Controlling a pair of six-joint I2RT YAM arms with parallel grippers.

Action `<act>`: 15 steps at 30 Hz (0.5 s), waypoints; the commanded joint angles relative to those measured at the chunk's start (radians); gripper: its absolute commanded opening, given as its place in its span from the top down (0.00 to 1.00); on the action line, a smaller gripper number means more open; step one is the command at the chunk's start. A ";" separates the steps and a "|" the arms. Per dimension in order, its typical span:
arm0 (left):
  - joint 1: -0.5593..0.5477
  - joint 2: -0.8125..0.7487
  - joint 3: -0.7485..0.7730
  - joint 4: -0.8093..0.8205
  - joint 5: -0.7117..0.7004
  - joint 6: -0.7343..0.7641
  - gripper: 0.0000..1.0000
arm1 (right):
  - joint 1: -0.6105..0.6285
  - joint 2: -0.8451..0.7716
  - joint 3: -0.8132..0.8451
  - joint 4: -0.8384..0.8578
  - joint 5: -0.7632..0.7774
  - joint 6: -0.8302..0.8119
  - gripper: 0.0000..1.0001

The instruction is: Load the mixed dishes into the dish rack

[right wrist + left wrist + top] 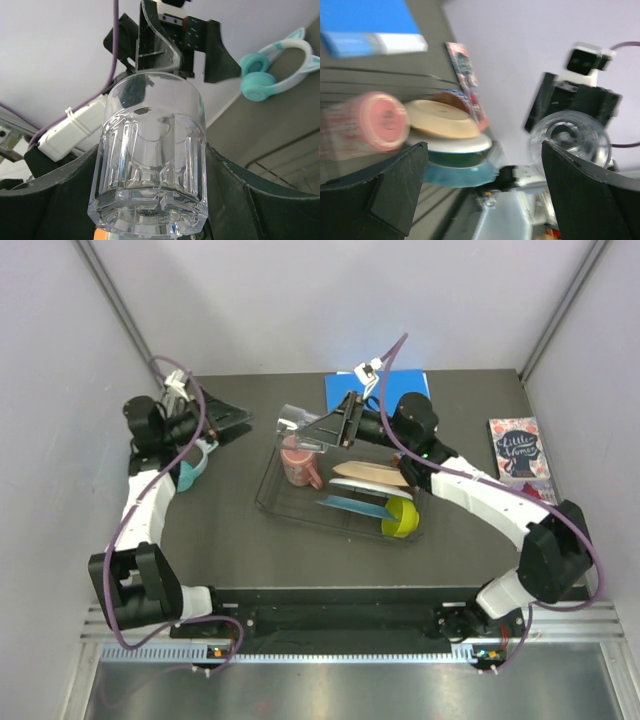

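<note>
Right gripper (pixel 306 428) grasps clear cup (pixel 150 165) over dish rack (pixel 264 500), 11 o'clock corner, pink mug (pixel 298 464) close by; left gripper (pixel 236 425) released at 9 o'clock beside headphones (pixel 194 466)

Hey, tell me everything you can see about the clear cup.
The clear cup is a thick, faceted tumbler, glass by its look, and empty. It is tipped sideways, heavy base toward the right wrist camera, clamped between the right gripper's black fingers. It hangs over the dish rack's far left corner, close to the pink mug.
</note>
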 commanded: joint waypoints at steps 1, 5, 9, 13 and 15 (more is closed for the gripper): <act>0.081 0.024 0.105 -0.393 0.013 0.485 0.01 | -0.045 -0.114 0.116 -0.228 -0.006 -0.181 1.00; 0.050 0.030 0.046 -0.701 -0.084 0.818 0.01 | -0.045 -0.144 0.193 -0.538 0.079 -0.342 1.00; 0.042 0.003 -0.063 -0.796 -0.117 1.002 0.01 | -0.025 -0.094 0.325 -0.896 0.213 -0.461 1.00; 0.044 -0.011 -0.116 -0.919 -0.129 1.223 0.02 | 0.085 0.065 0.623 -1.199 0.402 -0.614 1.00; 0.064 -0.008 -0.117 -0.940 -0.140 1.300 0.05 | 0.136 0.203 0.752 -1.387 0.549 -0.666 1.00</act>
